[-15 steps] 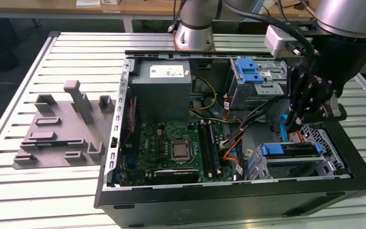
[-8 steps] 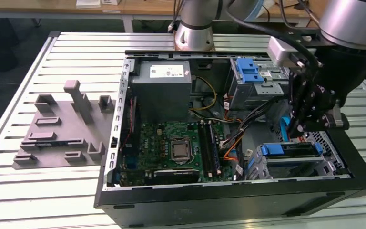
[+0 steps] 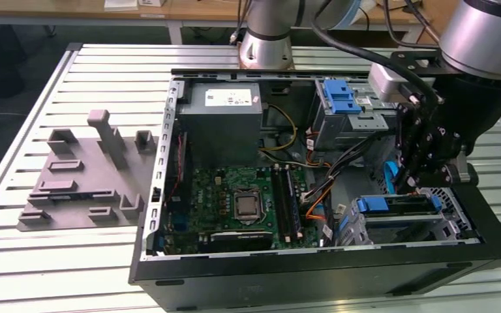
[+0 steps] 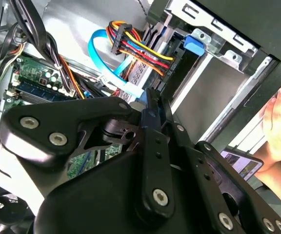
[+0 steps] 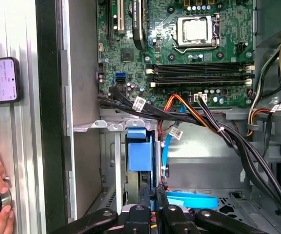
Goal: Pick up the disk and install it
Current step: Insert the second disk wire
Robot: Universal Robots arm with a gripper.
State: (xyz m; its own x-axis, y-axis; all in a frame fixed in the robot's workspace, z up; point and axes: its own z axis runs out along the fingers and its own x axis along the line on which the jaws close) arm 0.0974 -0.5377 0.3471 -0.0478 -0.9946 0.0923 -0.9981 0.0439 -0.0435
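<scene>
Lowering the disk (image 3: 404,206) into its bay.
Hand (image 3: 430,179) right above it inside the computer case (image 3: 320,277), grip impossible to judge; held upright to slide between cage walls.

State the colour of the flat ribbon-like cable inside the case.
Light blue flat cable, clearest in the second wrist view.

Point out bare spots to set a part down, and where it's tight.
Free: slatted table behind the grey holder block, and the strip in front of it. Tight: inside the computer case, where the gripper hangs among cables by the blue-latched drive cage.
</scene>
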